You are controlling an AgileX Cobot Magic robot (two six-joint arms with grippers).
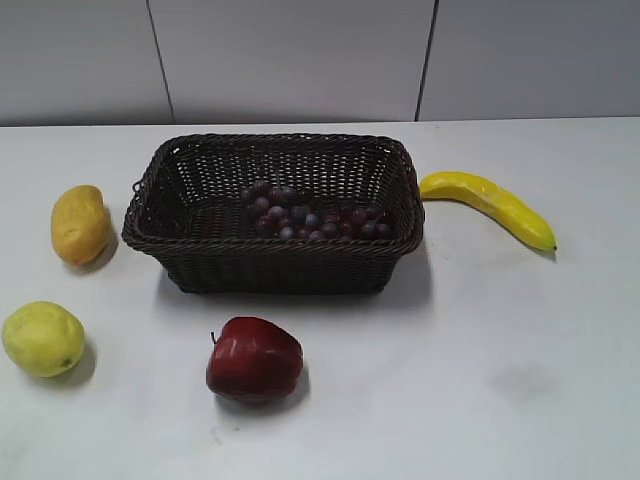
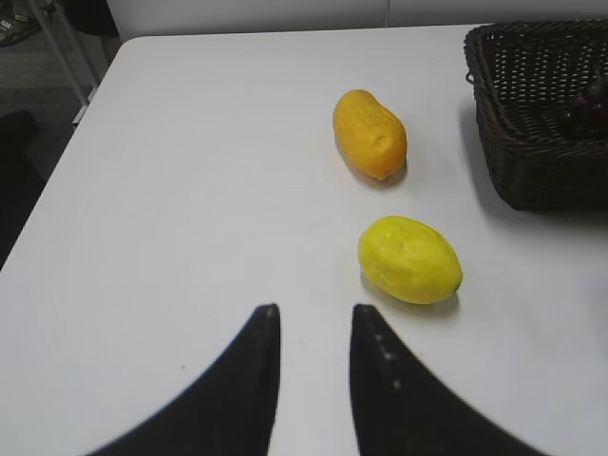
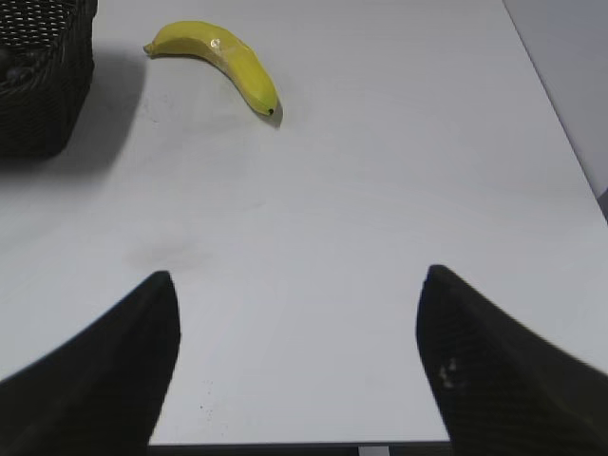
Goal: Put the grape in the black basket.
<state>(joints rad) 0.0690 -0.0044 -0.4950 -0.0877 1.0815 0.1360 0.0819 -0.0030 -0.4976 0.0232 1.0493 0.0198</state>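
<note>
The grape bunch (image 1: 312,214), dark red and purple with some frosted berries, lies inside the black basket (image 1: 180,245) at the middle of the table. The basket also shows at the right edge of the left wrist view (image 2: 541,180) and at the top left of the right wrist view (image 3: 43,114). My left gripper (image 2: 313,309) is open with a narrow gap and empty, above bare table short of the yellow fruits. My right gripper (image 3: 296,275) is wide open and empty over the table's front right. Neither gripper shows in the exterior view.
A red apple (image 1: 254,359) sits in front of the basket. A yellow lemon-like fruit (image 1: 42,338) (image 2: 409,259) and an orange mango-like fruit (image 1: 80,224) (image 2: 370,133) lie left of it. A banana (image 1: 490,205) (image 3: 220,59) lies to its right.
</note>
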